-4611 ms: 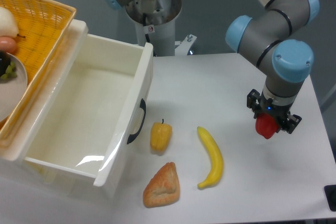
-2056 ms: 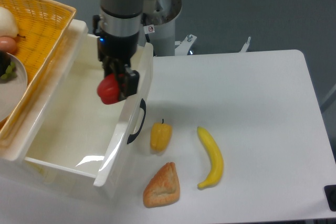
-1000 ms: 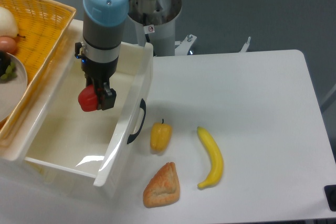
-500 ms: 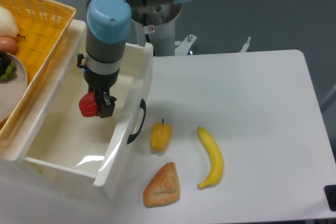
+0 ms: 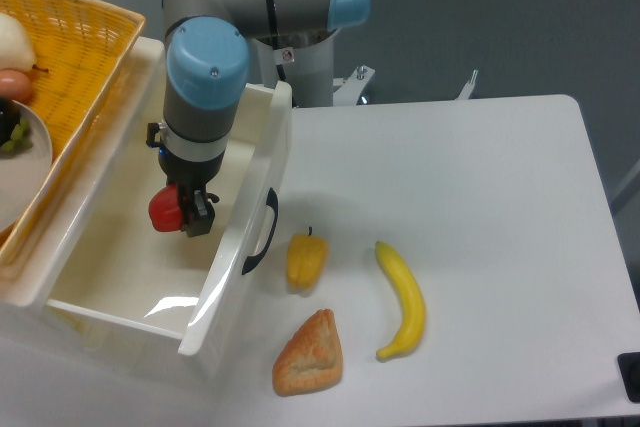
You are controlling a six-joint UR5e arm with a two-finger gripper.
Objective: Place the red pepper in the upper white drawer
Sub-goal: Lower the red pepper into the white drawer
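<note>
The red pepper [image 5: 165, 209] hangs inside the upper white drawer [image 5: 120, 257], low over its floor midway between the left and right walls. My gripper [image 5: 178, 213] points down at a slight tilt and is shut on the pepper, whose red body shows at the left of the dark fingers. The drawer stands pulled open, its black curved handle [image 5: 263, 231] facing the table. The arm's blue-capped wrist [image 5: 206, 67] hides the drawer's rear right part.
A yellow pepper [image 5: 306, 259], a banana [image 5: 403, 299] and a piece of bread [image 5: 310, 353] lie on the white table right of the drawer. A yellow wicker basket [image 5: 70, 47] holding a plate [image 5: 20, 172] with food sits at the upper left.
Carrying the pepper, the gripper came from the table's right side to the drawer. In the last second it sank a little lower inside the drawer, still shut on the pepper.
</note>
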